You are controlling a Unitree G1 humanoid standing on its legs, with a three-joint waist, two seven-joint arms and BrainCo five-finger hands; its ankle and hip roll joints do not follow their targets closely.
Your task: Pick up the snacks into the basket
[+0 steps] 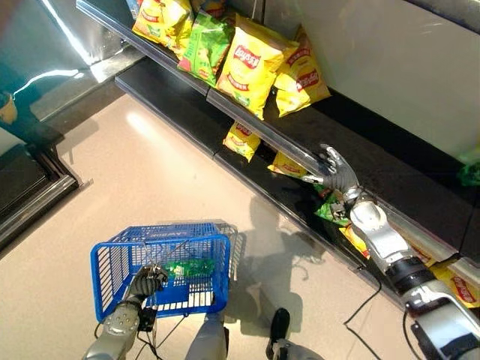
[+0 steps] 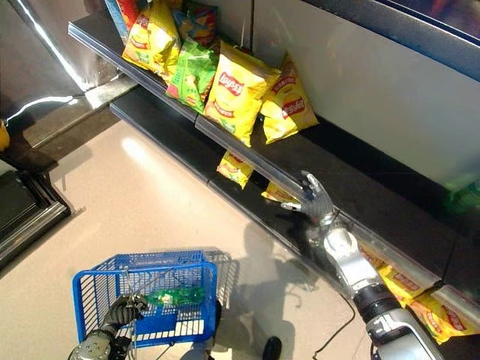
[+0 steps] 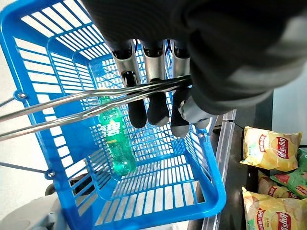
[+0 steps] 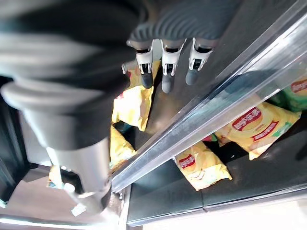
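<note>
Snacks in yellow and green bags lie on the dark shelf. Below, the blue basket holds a green bottle; left hand curls round its handle. Right hand hovers open-fingered at the shelf edge.

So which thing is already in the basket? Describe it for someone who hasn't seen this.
Find the blue basket held above the floor, its wire handles gripped by the left hand. Lying inside is a green bottle: the snack bags all sit on the shelves.
</note>
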